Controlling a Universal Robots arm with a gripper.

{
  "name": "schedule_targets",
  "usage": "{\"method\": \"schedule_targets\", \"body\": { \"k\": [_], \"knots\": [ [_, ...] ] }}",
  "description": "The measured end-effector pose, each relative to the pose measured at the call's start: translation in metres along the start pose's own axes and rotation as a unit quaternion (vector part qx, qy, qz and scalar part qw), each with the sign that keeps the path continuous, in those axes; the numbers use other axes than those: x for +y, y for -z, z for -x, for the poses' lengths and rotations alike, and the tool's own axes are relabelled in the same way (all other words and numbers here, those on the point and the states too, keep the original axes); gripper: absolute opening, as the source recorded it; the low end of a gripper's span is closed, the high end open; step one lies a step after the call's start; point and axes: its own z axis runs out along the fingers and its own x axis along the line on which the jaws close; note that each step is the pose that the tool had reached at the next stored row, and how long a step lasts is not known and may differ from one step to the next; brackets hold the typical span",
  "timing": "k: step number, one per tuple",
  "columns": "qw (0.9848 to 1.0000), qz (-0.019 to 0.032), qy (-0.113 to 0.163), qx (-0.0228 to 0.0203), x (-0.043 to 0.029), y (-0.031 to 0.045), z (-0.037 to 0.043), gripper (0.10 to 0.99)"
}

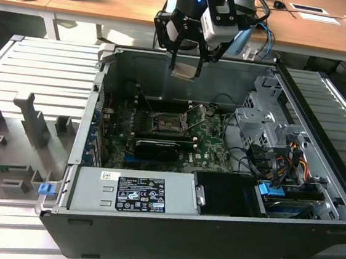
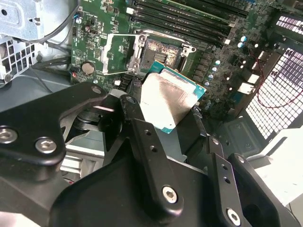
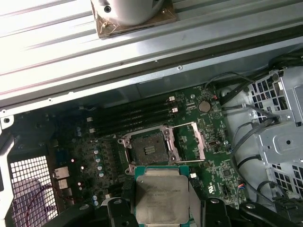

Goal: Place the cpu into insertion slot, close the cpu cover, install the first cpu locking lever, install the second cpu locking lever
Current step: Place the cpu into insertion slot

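Silver-grey cpu (image 3: 161, 196) clamped in your gripper (image 1: 185, 66) hangs above the insertion slot (image 3: 147, 149); line its edges up square with that slot.

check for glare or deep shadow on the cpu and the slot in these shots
Second wrist view: the cpu top is washed near white by glare; first wrist view: the same top reads dull grey and even, the insertion slot dim but legible; exterior view: the slot sits in the shade of the case, below the claw.
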Motion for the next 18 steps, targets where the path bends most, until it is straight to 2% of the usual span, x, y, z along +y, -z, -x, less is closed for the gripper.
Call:
{"method": "schedule_targets", "body": {
  "k": [10,18],
  "knots": [
    [1.0000,0.0001,-0.006,-0.0005,0.0000,-0.0001,0.0000,0.541],
    [0.9998,0.0004,-0.021,-0.0019,-0.0001,-0.0008,0.0000,0.541]
  ]
}}
